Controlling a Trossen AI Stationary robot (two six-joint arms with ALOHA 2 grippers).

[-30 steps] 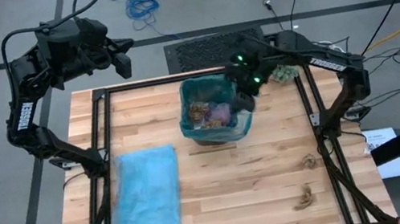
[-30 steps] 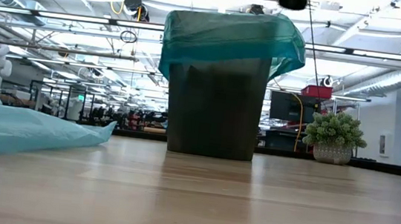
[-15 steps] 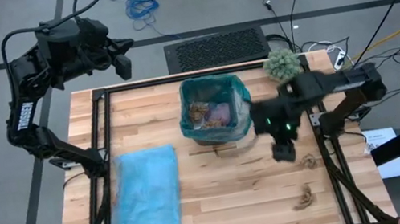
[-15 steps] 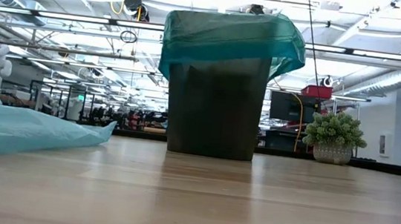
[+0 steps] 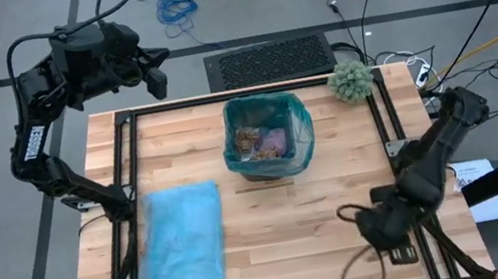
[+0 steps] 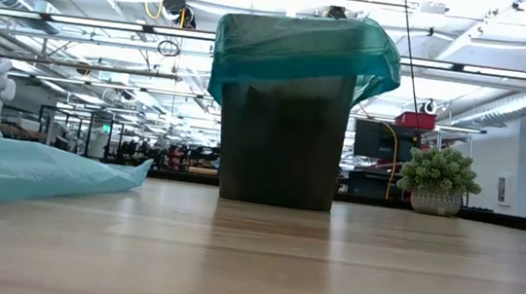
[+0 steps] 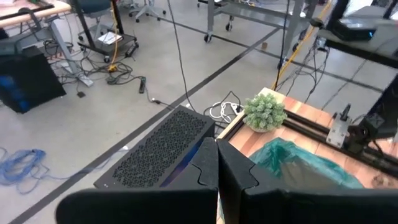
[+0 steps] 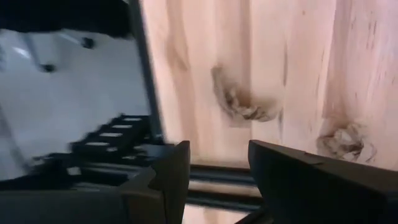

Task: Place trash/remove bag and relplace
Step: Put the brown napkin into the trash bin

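**Right gripper hanging open over loose wads at the table's near right corner**

From above, the right gripper (image 5: 383,232) is hovering low over the near right corner of the wooden table (image 5: 273,222), hiding the brown paper wads beneath it. More trash (image 5: 263,141) is lying well away from it, inside the bin (image 5: 267,137) lined with a teal bag (image 5: 299,123). The left gripper (image 5: 153,71) is waiting beyond the far left edge, and a flat blue bag (image 5: 185,251) is lying on the left side.

The table-level camera is showing neither gripper, only the bin (image 6: 284,135), the spare bag (image 6: 25,171) and a green plant in a pale pot.

The left wrist camera is showing its fingers (image 7: 233,171) pressed together, empty.

The right wrist camera alone is showing two brown wads (image 8: 239,102) (image 8: 344,140) lying just ahead of its parted, empty fingers (image 8: 168,165), apart from them.
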